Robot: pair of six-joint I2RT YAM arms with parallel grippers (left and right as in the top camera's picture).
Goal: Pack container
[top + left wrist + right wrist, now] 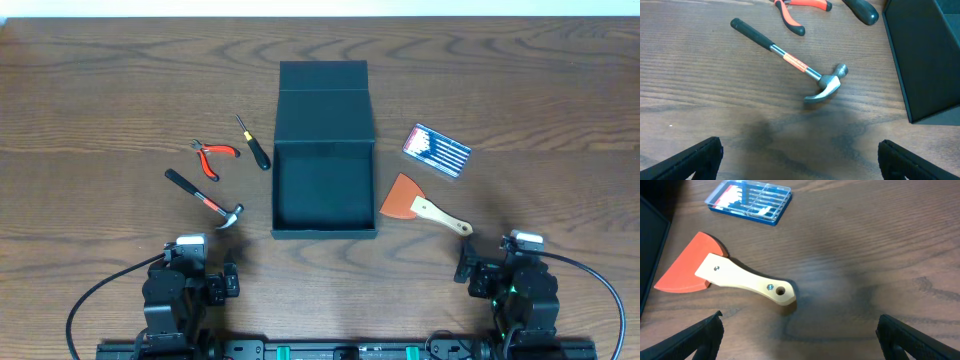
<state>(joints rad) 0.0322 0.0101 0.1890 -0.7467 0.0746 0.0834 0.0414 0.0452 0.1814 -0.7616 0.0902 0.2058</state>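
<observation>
**Overhead view: container (325, 233) open at mid-desk, both arms empty on the near side**

Nearest the robot, short of the container's front wall, the left end effector (800, 159) is spread wide with nothing between its fingers. The right end effector (800, 336) is spread just as wide and also holds nothing. Each hangs over bare desk (100, 120), one off each front corner of the container.

A little farther out, left of the container's front-left corner, lies a claw hammer (205, 198). Its steel head is toward the robot and its black grip angles away to the left, clear of the wall. Off the front-right corner lies a scraper (420, 205). Its orange blade is near the container's right wall and its pale wooden handle points toward the right arm.

The container is dark and square, and its floor is in plain sight.

Farther still, left of the container, red-handled pliers (213, 155) lie beside a black-handled screwdriver (254, 143), which is between the pliers and the container's left wall. To the right, apart from the wall, a blue case (436, 150) of small bits lies flat.

Farthest off, the hinged lid (323, 105) is thrown back behind the container.
</observation>
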